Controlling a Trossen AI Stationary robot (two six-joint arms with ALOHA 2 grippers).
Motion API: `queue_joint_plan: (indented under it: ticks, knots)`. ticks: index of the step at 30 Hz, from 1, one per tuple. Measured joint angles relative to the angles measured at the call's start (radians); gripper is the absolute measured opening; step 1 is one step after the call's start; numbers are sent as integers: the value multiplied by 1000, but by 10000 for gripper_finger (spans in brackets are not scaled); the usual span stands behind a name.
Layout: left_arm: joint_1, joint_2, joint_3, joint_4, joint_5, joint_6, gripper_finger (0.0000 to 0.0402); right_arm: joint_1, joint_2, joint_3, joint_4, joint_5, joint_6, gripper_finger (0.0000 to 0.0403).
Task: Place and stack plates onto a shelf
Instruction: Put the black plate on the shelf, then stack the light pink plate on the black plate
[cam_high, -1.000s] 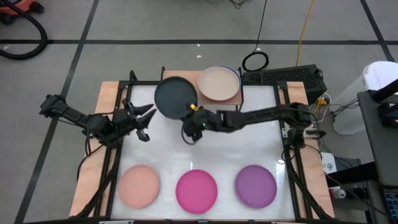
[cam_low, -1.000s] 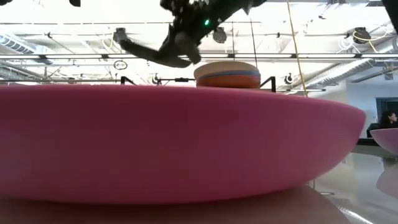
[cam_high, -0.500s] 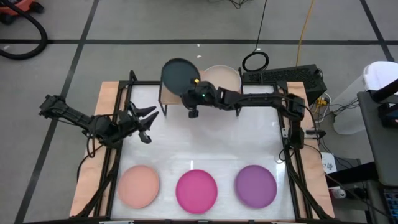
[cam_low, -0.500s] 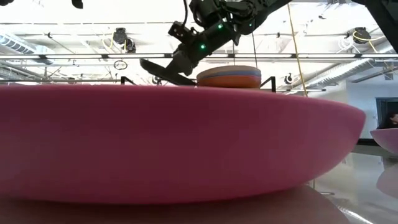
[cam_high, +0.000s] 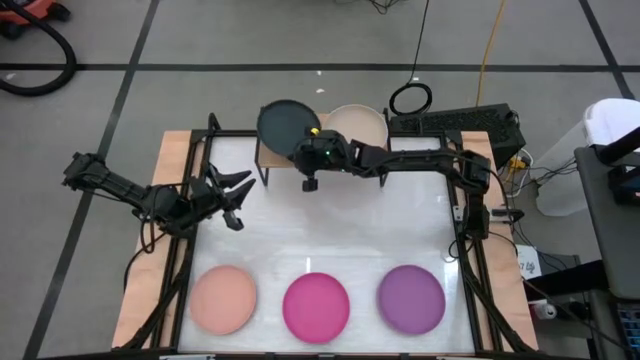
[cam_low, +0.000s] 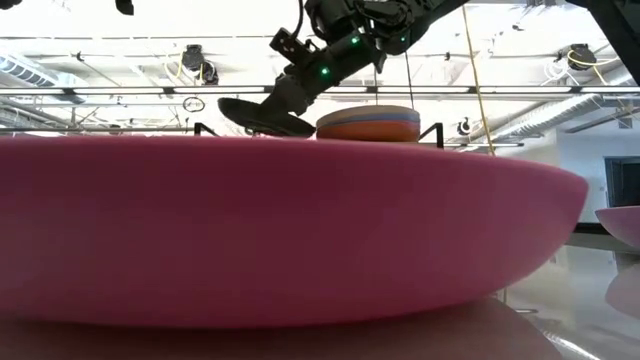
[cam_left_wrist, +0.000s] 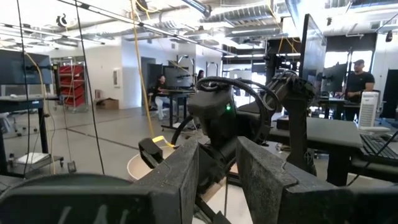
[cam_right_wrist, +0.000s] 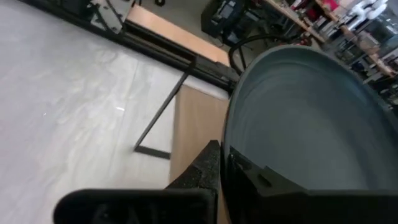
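Observation:
A black plate (cam_high: 285, 122) hangs over the left half of the shelf (cam_high: 272, 157), with my right gripper (cam_high: 304, 147) shut on it. The low view shows this plate (cam_low: 262, 114) a little tilted, beside a stack of plates (cam_low: 367, 124). That stack, with a beige plate (cam_high: 356, 126) on top, rests on the shelf's right half. Peach (cam_high: 222, 298), magenta (cam_high: 316, 305) and purple (cam_high: 411, 298) plates lie flat in a row along the table's near edge. My left gripper (cam_high: 233, 190) waits open at the table's left, holding nothing. My right gripper pinches the black plate's rim (cam_right_wrist: 231, 155) on the side nearest the stack, one finger (cam_right_wrist: 204, 168) outside under the rim and the other inside the dish. The fingers come from the table's right, slanting slightly down. Whether the plate touches the shelf board I cannot tell.
The magenta plate (cam_low: 280, 230) fills the low view's foreground and hides the shelf top. A black cable ring (cam_high: 410, 98) lies on the floor behind the table. Bare white tabletop (cam_high: 340, 230) stretches between the shelf and the near row of plates.
My right gripper has carried the black plate from near the shelf's front toward the far edge, to above the shelf's left half, rolling as it went. In the last half second it has stayed there and the plate has settled closer to level.

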Motion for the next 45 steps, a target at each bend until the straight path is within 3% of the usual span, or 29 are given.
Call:
queue_joint_plan:
  ticks: [6, 26, 30, 35, 39, 45]
  knots:
    - [0, 0, 0, 0, 0, -4, 113, 1, 0, 0, -29, 0, -4, 21]
    - [0, 0, 0, -9, -1, -57, 113, 43, -36, -2, -85, 8, -76, 162]
    - [0, 0, 0, -24, -1, -92, 113, 84, -124, -2, -150, 33, -90, 168]
    - [-14, 18, 0, -161, -2, -202, 113, 171, -275, -2, -403, 139, -121, 164]
    - [-31, 68, 0, -251, -1, -319, 113, 235, -393, -2, -578, 109, 13, 158]
    - [-57, 195, 8, -265, 19, -424, 113, 326, -516, -106, -659, 80, 118, 158]
